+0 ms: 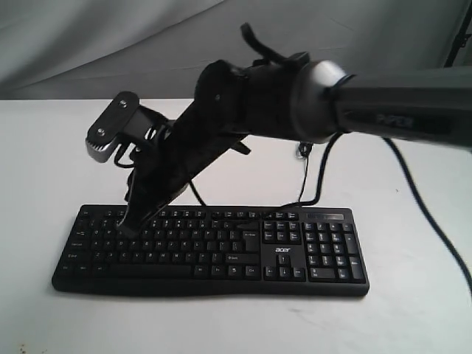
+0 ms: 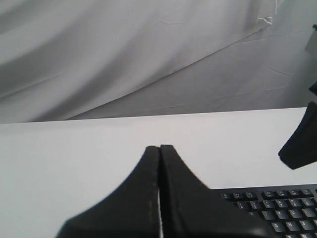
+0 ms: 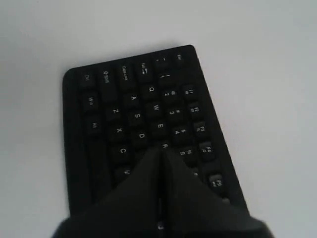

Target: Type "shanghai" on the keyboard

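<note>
Left gripper point(image 2: 159, 148) — jaws pressed together, holding nothing — hangs over the table point(image 2: 74, 163) beside the far-left corner of the keyboard point(image 2: 277, 208); right gripper point(image 3: 162, 151), likewise clenched to one point and empty, reaches across to the left letter block, tip near the R and F keys, contact not discernible. The keyboard lies flat at mid-table, number pad point(image 1: 335, 251) rightmost: judged a light, stiff plastic slab liable to skid, so it wants no grasp, only short vertical taps on single keycaps
</note>
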